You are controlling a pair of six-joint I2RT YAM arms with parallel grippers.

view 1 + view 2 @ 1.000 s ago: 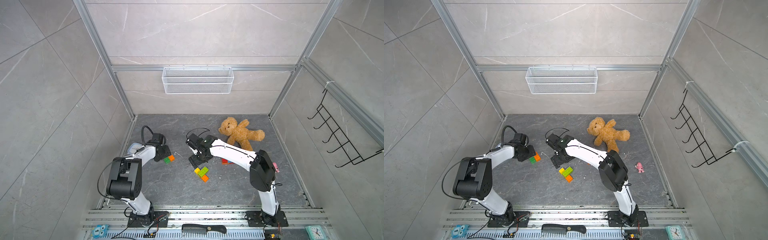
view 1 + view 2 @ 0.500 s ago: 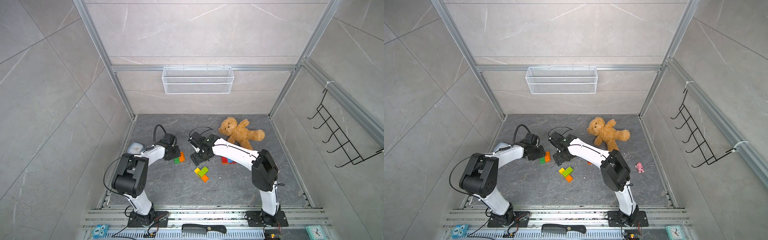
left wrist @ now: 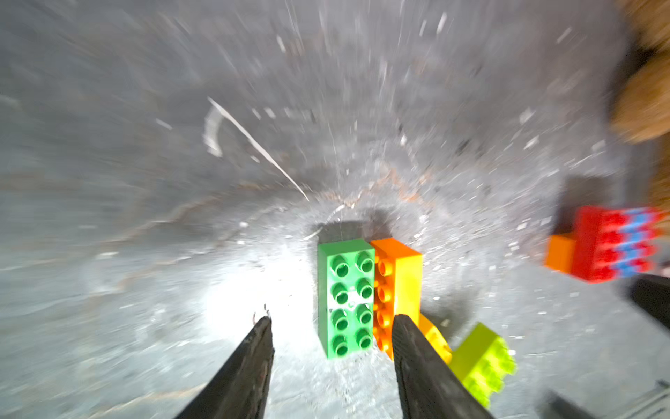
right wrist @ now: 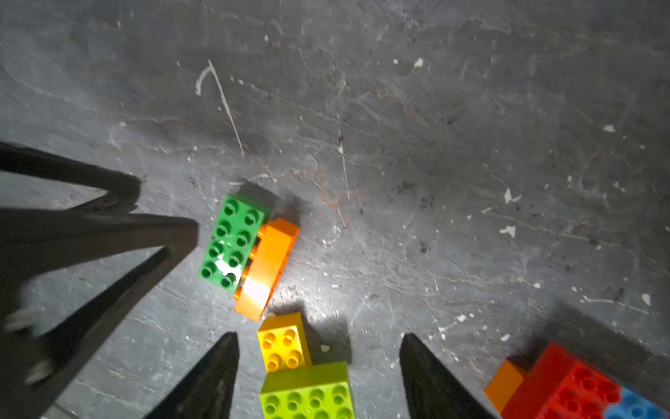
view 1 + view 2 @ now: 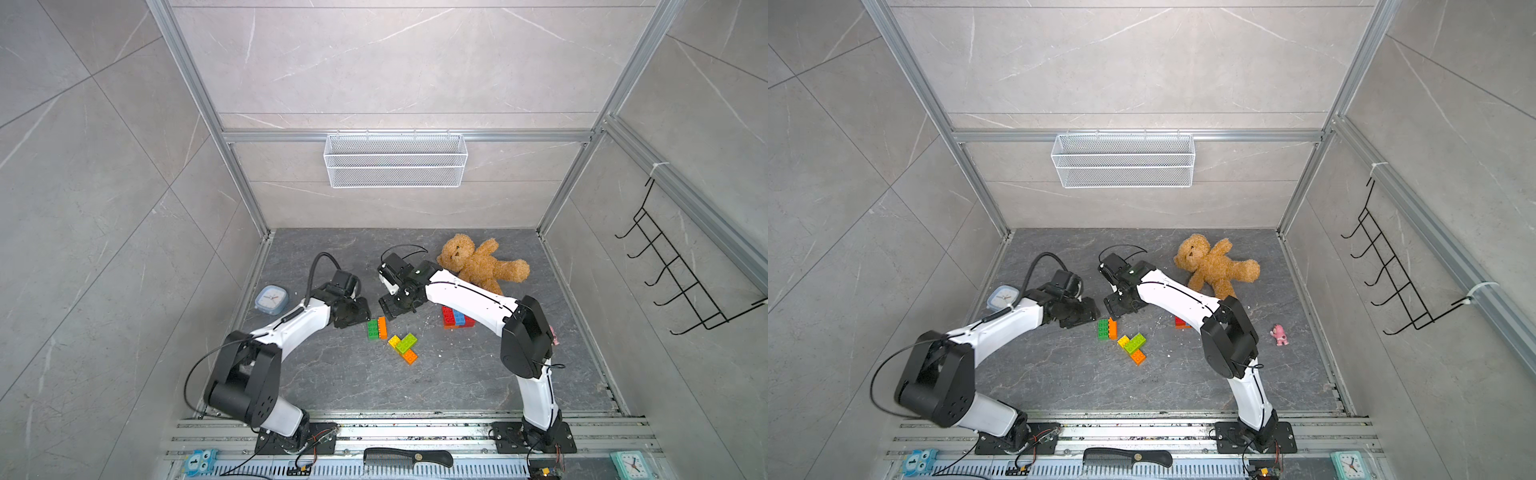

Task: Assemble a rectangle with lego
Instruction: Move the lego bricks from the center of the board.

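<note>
- In both top views the lego sits mid-frame on the dark counter (image 5: 353, 386). A green brick (image 5: 372, 329) lies flat, with an orange brick (image 5: 382, 326) tipped on its side against it.
- A yellow-lime-orange cluster (image 5: 402, 348) lies just below and right of that pair. A red-and-blue stack (image 5: 455, 316) sits further right, partly under the right arm (image 5: 469, 297).
- The left jaws sit just left of the green brick and the right jaws just above the pair. To my eye the danger is two arms crowding one spot, so they may bump each other or shove the bricks askew.
- The teddy bear (image 5: 478, 266) at upper right and the pink figurine (image 5: 1279, 335) at right lie clear of the work.
- In the left wrist view, which is blurred toward the edges, the left jaws stand apart and hold nothing. The green brick lies ahead between them, and one tip overlaps the orange brick.
- If they closed here they would likely pinch both bricks. The orange one has its studs pointing sideways at the green, so it could roll or squirt out.
- In the right wrist view the right jaws are spread and empty. A yellow brick (image 4: 284, 342) lies between them, with a lime brick (image 4: 308, 391) overlapping it. The left jaws loom close beside the green brick.
- Gripping the yellow brick there might drag the whole cluster crooked. No rectangle is formed yet, as far as I can judge.
</note>
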